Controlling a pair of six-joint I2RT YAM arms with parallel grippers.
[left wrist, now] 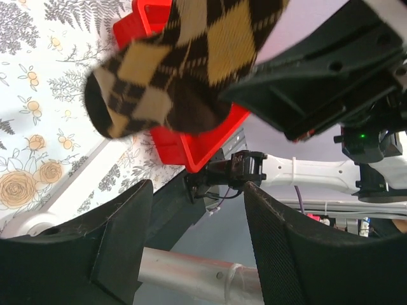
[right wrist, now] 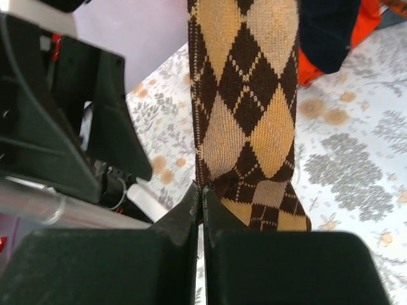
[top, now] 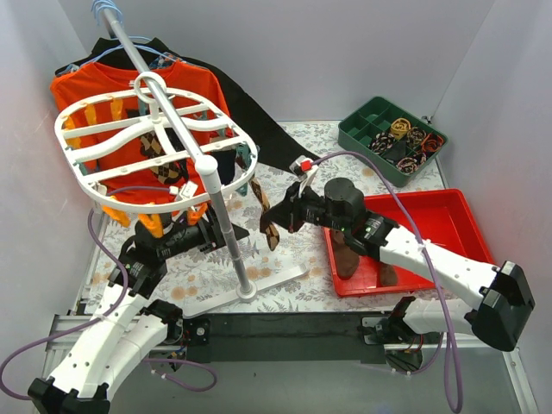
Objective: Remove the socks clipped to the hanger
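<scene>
The white oval hanger (top: pixel 112 129) stands on a grey-white pole (top: pixel 185 138) at the left. A brown-and-tan argyle sock (top: pixel 264 211) hangs from a clip at its right rim. My right gripper (top: pixel 280 222) is shut on this sock's lower edge; the right wrist view shows the sock (right wrist: pixel 245 95) pinched between the closed jaws (right wrist: pixel 202 190). Another argyle sock (top: pixel 155 147) and a dark sock (right wrist: pixel 324 32) still hang from clips. My left gripper (top: pixel 214 233) is open at the pole, which lies across between its fingers (left wrist: pixel 191 270). The held sock (left wrist: pixel 172 70) hangs above it.
A red tray (top: pixel 431 216) at the right holds two dark brown socks (top: pixel 347 254). A green divided box (top: pixel 362 125) with rolled socks sits at the back right. An orange shirt (top: pixel 78 90) and a long black garment (top: pixel 259 121) hang behind the hanger.
</scene>
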